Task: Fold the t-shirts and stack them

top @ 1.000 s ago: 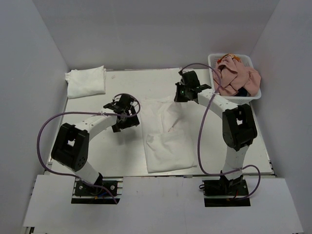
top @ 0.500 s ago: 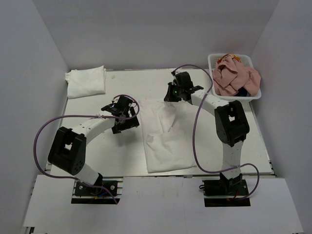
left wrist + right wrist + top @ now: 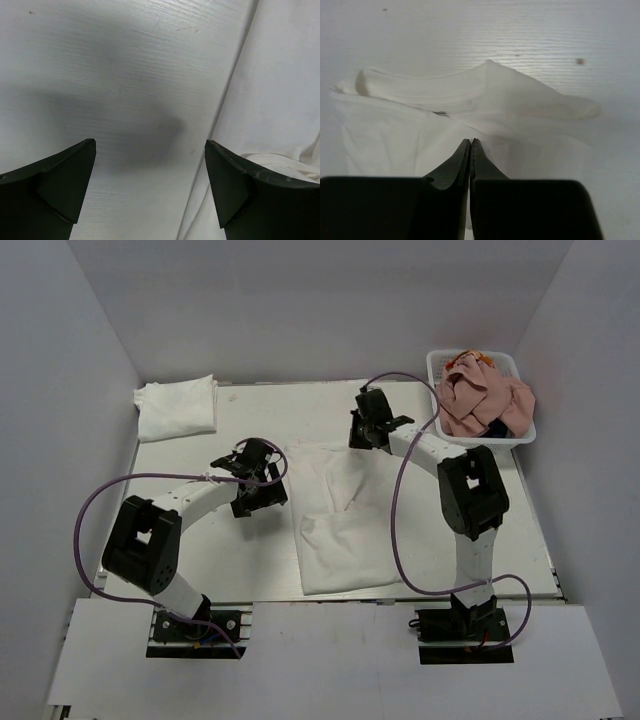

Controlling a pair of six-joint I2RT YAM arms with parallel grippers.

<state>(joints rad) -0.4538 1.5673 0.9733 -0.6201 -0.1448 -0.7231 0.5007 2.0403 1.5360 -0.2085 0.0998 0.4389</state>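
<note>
A white t-shirt lies partly folded in the middle of the table; no print shows on it. My left gripper hovers open and empty just left of its left edge; the left wrist view shows the gripper over bare table with the shirt at the right. My right gripper is over the shirt's far end. In the right wrist view it is shut on the cloth, holding a bit of it. A folded white shirt lies at the back left.
A white mesh basket at the back right holds a pink shirt and a bit of navy cloth. Grey walls stand close on three sides. Purple cables loop off both arms.
My right gripper has moved slightly left over the shirt's far end. My left gripper has barely moved. The shirt's far end has shifted slightly left with my right gripper.
</note>
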